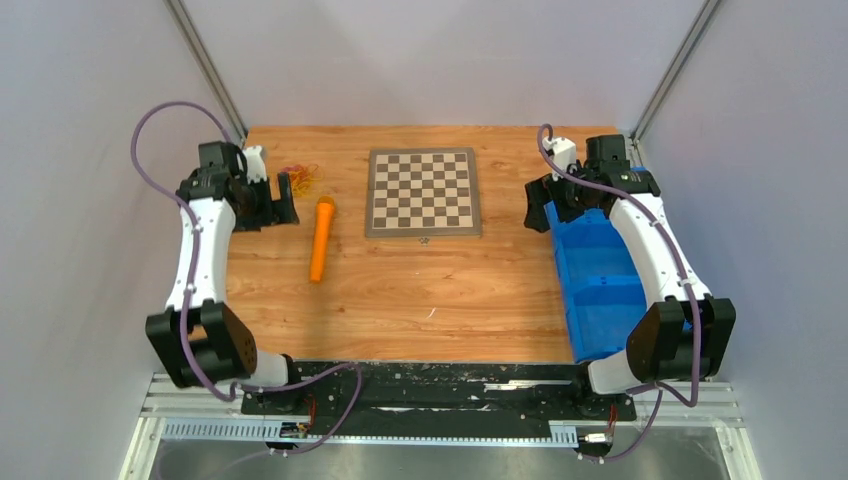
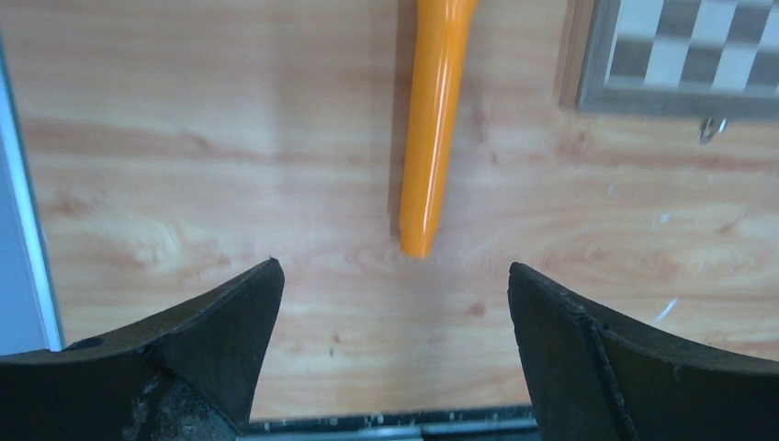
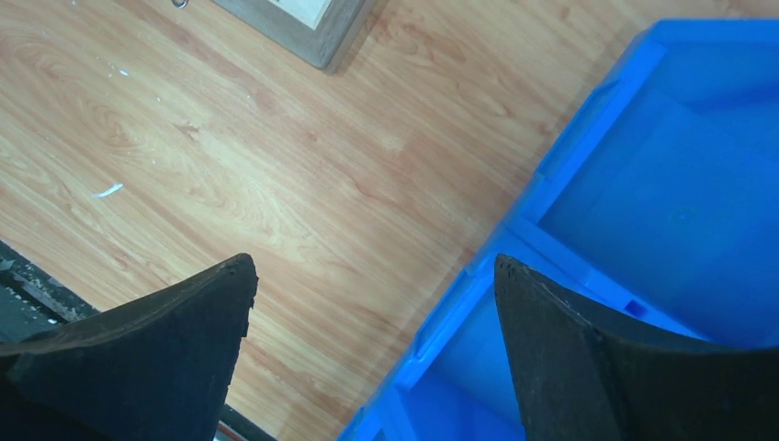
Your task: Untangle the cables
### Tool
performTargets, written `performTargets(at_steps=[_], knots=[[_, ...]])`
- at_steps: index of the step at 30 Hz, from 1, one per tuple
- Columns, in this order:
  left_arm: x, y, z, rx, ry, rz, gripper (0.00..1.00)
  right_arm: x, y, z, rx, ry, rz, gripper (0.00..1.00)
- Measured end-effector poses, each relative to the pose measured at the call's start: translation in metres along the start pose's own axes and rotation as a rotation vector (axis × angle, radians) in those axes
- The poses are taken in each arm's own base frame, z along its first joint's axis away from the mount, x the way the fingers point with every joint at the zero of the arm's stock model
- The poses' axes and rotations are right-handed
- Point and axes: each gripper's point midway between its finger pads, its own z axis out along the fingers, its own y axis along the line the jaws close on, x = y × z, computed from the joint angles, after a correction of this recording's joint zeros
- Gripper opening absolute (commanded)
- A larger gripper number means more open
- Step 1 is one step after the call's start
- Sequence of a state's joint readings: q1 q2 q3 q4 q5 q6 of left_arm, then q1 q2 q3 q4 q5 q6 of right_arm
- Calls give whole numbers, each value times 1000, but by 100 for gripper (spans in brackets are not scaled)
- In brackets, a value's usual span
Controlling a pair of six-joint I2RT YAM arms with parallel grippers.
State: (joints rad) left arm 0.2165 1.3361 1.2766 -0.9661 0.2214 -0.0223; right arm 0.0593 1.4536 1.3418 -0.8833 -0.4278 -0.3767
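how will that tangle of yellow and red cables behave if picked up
Probably floppy: the cables are thin, looped wires, so they would likely sag. Being tangled, they may lift as one clump. They look light.

Table (image 1: 400, 300): wood-grain top, light orange-brown. Lying on it:
- chessboard (image 1: 423, 191), flat, far centre
- small metal piece (image 1: 424, 240), just beside the board's near edge
- orange cylinder (image 1: 321, 239), on its side, left of the board
- cables (image 1: 303, 178), a small yellow and reddish-orange tangle, just beyond the cylinder's far end
- blue bin (image 1: 600, 300), divided into compartments, along the right edge
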Motion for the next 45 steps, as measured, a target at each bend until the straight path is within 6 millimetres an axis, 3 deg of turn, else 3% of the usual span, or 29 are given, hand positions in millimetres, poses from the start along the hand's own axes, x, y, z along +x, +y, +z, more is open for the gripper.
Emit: performTargets(at_steps=[4,6,9,13,19,24,26,28,29,30,31,33,35,38,41,45], knots=[[-72,7,26,-1,-62,-15,100,-24,-5,-7,20,-43,-68,100],[-96,13,43,1,-71,-36,100,-37,-7,-11,33,-66,-97,100],[-121,25,75,-5,-72,-73,100,-51,-7,-15,52,-87,-135,100],[-145,44,126,-25,-55,-117,100,-51,-4,-10,56,-53,-158,100],[-146,64,197,-36,0,-149,100,-39,3,5,61,40,-188,100],[-138,66,234,-5,28,-180,100,-34,10,13,72,86,-229,100],[-145,64,244,18,17,-197,94,-33,13,16,76,101,-250,100],[-152,61,250,47,0,-209,75,-31,15,20,84,120,-275,100],[-156,58,253,68,-10,-216,60,-31,17,22,84,126,-284,100],[-159,55,255,87,-16,-222,51,-30,20,23,84,133,-296,100],[-160,51,257,111,-20,-224,32,-30,23,25,81,140,-307,100],[-159,43,257,160,-15,-221,11,-26,30,28,65,152,-325,100],[-160,35,254,207,-14,-215,1,-22,35,31,50,161,-332,100],[-158,22,241,274,-23,-182,0,-9,45,35,6,183,-328,100],[-140,-2,199,349,-21,-123,0,-5,54,31,-35,175,-308,100],[-132,-56,97,486,-131,48,0,-18,76,19,-115,87,-277,100]])
